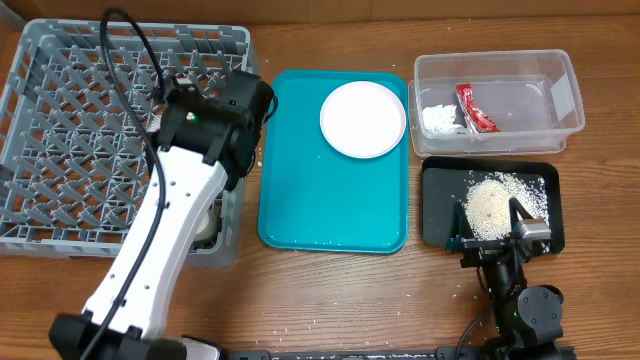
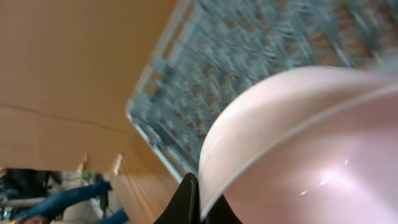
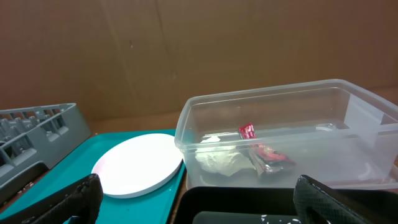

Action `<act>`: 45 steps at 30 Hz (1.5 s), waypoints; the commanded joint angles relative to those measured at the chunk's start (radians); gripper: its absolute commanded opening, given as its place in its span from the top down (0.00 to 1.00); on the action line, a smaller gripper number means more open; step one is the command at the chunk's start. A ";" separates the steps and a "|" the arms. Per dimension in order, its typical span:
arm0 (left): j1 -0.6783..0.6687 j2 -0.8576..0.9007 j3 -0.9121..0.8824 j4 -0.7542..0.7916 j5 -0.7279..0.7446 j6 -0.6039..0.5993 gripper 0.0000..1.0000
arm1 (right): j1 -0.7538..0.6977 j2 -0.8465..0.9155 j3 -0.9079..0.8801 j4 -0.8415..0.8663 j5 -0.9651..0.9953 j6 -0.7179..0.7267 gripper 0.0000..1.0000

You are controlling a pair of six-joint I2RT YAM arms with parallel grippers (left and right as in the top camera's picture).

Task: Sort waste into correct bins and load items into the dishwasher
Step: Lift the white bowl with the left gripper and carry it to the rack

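Left of the teal tray (image 1: 300, 195), the grey dish rack (image 1: 80, 120) fills its side of the table, and the left arm (image 1: 170, 220) reaches over the rack corner nearest the tray. The left gripper (image 2: 200, 202) is clenched on the rim of a pink bowl (image 2: 298, 143). In the wrist view the bowl fills the lower right of the frame, one dark finger (image 2: 186, 199) presses against its edge, and the rack lattice is blurred behind it. From overhead, only a pale sliver of the bowl shows under the arm, just inside that corner of the rack.

On the teal tray, at its far right corner, sits the round white plate (image 1: 363, 119). Right of the tray, at its far end, the clear tub (image 1: 570, 100) holds the red foil wrapper (image 1: 476, 108) and the crumpled paper scrap (image 1: 438, 120). Right of the tray's near end lies the black tray (image 1: 440, 185) with the rice heap (image 1: 490, 200) and scattered grains. The right gripper (image 1: 490, 225) hangs over that tray's near edge, jaws spread wide, grasping nothing.
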 commanded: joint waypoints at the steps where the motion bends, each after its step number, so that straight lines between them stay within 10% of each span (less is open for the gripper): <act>1: 0.063 0.047 -0.033 0.121 -0.227 0.005 0.96 | 0.002 -0.010 -0.010 0.006 -0.003 -0.003 0.00; 22: 0.206 0.390 -0.045 0.684 -0.270 0.590 0.96 | 0.002 -0.010 -0.010 0.006 -0.003 -0.003 0.00; 34: 0.187 0.412 -0.048 0.553 -0.133 0.509 0.91 | 0.002 -0.010 -0.010 0.006 -0.003 -0.004 0.00; 45: 0.043 0.274 0.118 0.352 0.031 0.394 0.31 | 0.002 -0.010 -0.010 0.006 -0.003 -0.004 0.00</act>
